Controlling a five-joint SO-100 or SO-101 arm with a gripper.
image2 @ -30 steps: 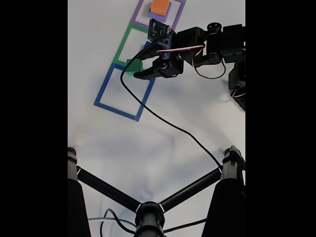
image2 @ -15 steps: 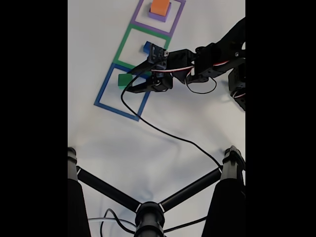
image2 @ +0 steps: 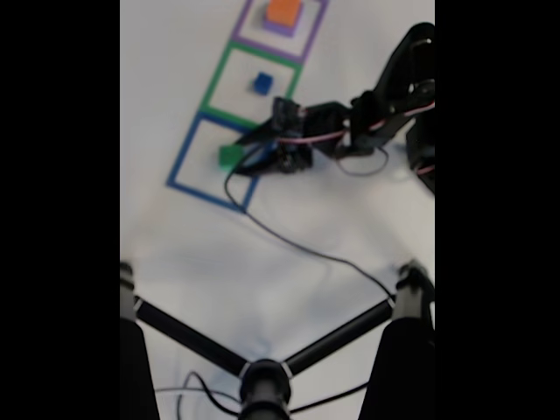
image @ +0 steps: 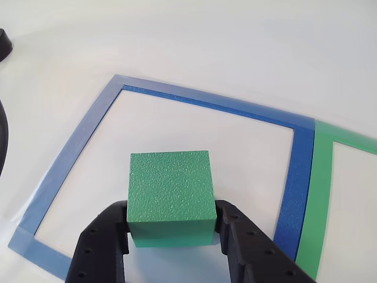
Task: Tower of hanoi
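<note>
While inside blue tape square (image: 294, 171), pincer (image: 171, 233) pinches green block (image: 169, 191) by both sides.

Bare table (image2: 289, 254) surrounds the green block (image: 169, 194); the black cable (image2: 297, 245) trails nearby.

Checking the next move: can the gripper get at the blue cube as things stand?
Probably not yet: the gripper is clamped on the green block. The blue cube itself sits uncovered in the next square.

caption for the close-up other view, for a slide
Gripper holding the green block inside the blue tape square.
</note>
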